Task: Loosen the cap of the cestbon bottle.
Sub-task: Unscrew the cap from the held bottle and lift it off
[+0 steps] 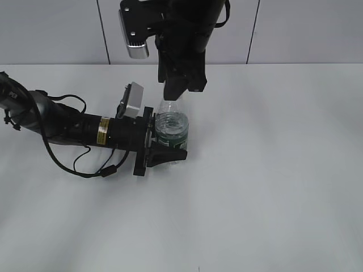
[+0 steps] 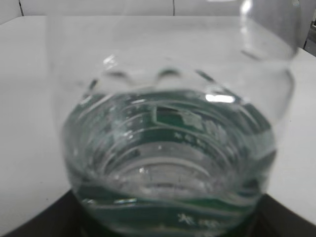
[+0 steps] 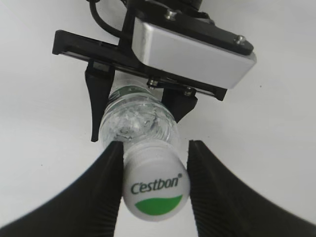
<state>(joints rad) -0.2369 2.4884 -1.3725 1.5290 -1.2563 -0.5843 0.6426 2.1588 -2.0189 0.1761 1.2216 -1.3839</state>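
Note:
The cestbon bottle (image 1: 171, 126) stands upright on the white table (image 1: 272, 170), clear and ribbed with a dark green label band. My left gripper (image 1: 170, 140) comes in from the left and is shut on the bottle's body; the bottle (image 2: 173, 148) fills the left wrist view. From above, my right gripper (image 1: 173, 93) reaches down over the bottle's neck. Seen from the right wrist, the white cap (image 3: 155, 190) with its green mark sits between the black fingers, and the right gripper (image 3: 155, 144) is shut on it. In the exterior view the cap is hidden behind those fingers.
The left arm (image 1: 68, 124) and its loose cables (image 1: 85, 164) lie along the table's left side. A grey panelled wall (image 1: 295, 28) rises behind the table's back edge. White tabletop stretches out to the right of the bottle and in front of it.

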